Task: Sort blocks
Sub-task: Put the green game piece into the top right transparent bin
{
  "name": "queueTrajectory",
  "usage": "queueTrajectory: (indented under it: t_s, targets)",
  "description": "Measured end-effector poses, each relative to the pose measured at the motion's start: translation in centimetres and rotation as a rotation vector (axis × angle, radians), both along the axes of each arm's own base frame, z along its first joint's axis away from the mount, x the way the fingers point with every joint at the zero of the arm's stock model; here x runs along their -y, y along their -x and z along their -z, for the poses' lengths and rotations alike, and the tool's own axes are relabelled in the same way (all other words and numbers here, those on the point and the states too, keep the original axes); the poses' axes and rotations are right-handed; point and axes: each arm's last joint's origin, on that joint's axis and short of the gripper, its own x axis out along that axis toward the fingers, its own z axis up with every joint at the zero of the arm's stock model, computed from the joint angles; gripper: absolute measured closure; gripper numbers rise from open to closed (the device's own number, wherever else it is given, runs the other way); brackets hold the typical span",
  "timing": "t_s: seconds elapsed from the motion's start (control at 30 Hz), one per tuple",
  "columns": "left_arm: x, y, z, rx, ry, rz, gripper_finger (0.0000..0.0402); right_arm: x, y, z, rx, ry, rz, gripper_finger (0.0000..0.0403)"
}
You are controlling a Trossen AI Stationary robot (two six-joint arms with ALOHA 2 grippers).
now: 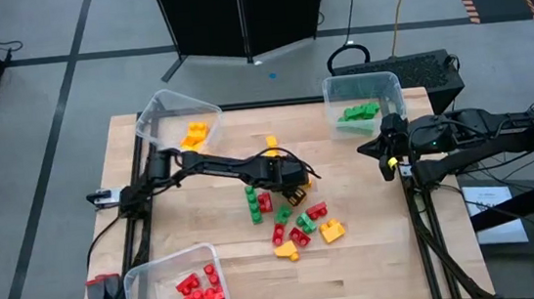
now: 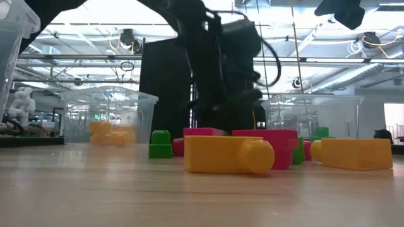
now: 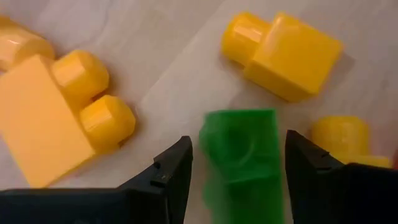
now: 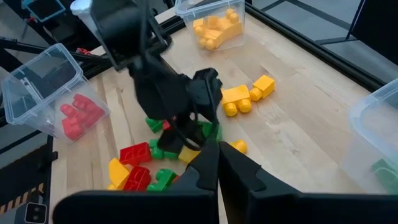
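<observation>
Green block (image 3: 241, 155) between jaws of left gripper (image 3: 239, 171).

Loose blocks (image 1: 294, 221) mid-table (bins (image 1: 177, 124) at three corners).

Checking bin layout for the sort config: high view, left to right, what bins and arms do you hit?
Red bin → yellow bin → left gripper, closing on a green block → green bin → right gripper, shut and empty.
</observation>
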Motion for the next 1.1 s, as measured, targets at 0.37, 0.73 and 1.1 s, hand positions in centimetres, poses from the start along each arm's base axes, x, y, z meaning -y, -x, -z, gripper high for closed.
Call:
queueTrajectory:
  t_s: [0.37, 0.73, 1.1]
  targets:
    - [0.0, 0.1, 0.2, -0.025, 0.001, 0.034, 0.0366, 0.0, 0.0, 0.0, -0.001, 0.003, 0.001, 0.0397]
    - [-0.1, -0.2, -0.4, -0.005, 0.025, 0.042, 0.0391, 0.0, 0.0, 0.0, -0.001, 0.003, 0.003, 0.0397]
    - [-2.5, -2.3, -6.1, 0.173, -0.035, 0.030, 0.0392, 0.0, 0.0, 0.0, -0.003, 0.011, -0.003, 0.0397]
